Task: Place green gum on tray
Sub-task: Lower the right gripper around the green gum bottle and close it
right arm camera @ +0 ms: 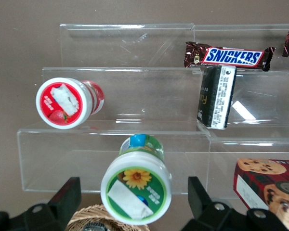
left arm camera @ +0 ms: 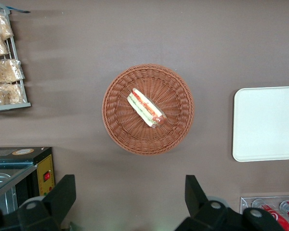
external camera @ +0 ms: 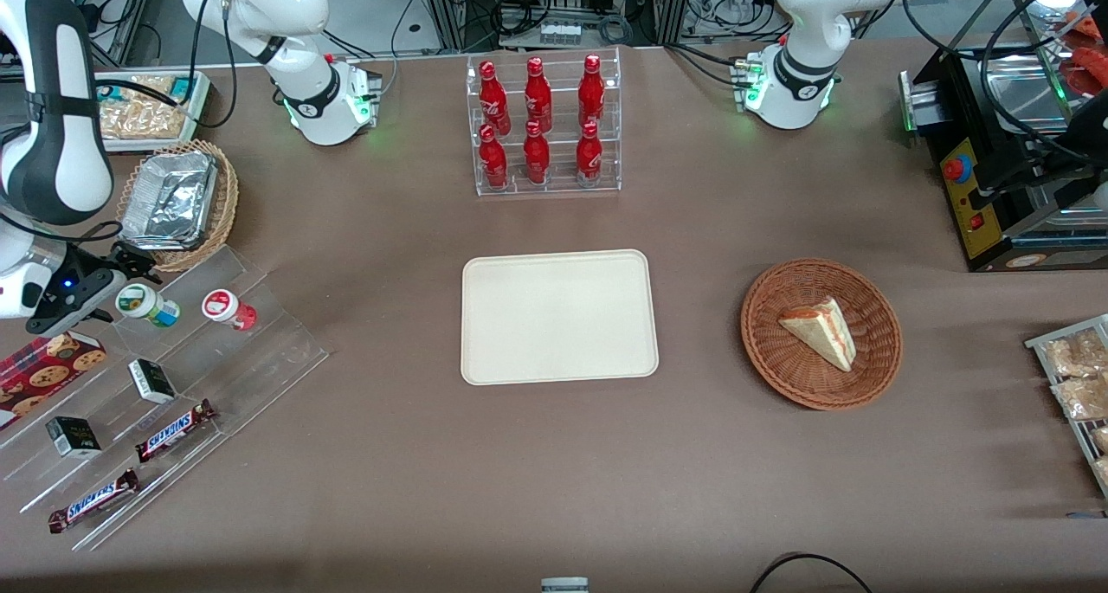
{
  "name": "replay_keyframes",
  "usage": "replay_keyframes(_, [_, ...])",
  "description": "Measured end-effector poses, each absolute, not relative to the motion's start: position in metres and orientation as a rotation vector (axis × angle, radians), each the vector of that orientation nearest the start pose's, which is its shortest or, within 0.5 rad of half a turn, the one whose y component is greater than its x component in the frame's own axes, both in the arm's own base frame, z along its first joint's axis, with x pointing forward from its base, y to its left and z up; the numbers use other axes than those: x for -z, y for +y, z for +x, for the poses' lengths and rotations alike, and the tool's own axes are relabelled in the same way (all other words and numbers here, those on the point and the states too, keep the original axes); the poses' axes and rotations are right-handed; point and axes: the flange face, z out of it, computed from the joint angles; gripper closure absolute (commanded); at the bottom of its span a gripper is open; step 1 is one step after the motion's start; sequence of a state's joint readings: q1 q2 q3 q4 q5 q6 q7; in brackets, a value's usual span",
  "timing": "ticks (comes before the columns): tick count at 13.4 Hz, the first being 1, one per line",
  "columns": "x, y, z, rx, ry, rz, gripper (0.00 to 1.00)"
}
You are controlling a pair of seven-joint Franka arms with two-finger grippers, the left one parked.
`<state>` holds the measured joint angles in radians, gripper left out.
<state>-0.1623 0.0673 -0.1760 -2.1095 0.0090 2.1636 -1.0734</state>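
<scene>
The green gum lies on its side on the top step of a clear acrylic stand, its white lid with the green flower label facing my wrist camera. My right gripper hovers open just beside it, a little farther from the front camera. One finger shows on each side of the lid with gaps, touching nothing. The cream tray lies flat and bare at the table's middle, well away toward the parked arm's end.
A red-lidded canister lies beside the gum. The stand also holds Snickers bars, small black boxes and a cookie box. A wicker basket with a foil tray sits close by. Cola bottles and a sandwich basket stand further off.
</scene>
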Motion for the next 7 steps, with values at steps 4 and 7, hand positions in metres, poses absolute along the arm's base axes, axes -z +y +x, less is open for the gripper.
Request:
replay_keyframes(4, [-0.3792,-0.1816,0.5199,-0.014,-1.121,-2.933,1.0])
replay_keyframes(7, [-0.3809,-0.1814,0.5198,-0.011,-1.122,-2.933,1.0])
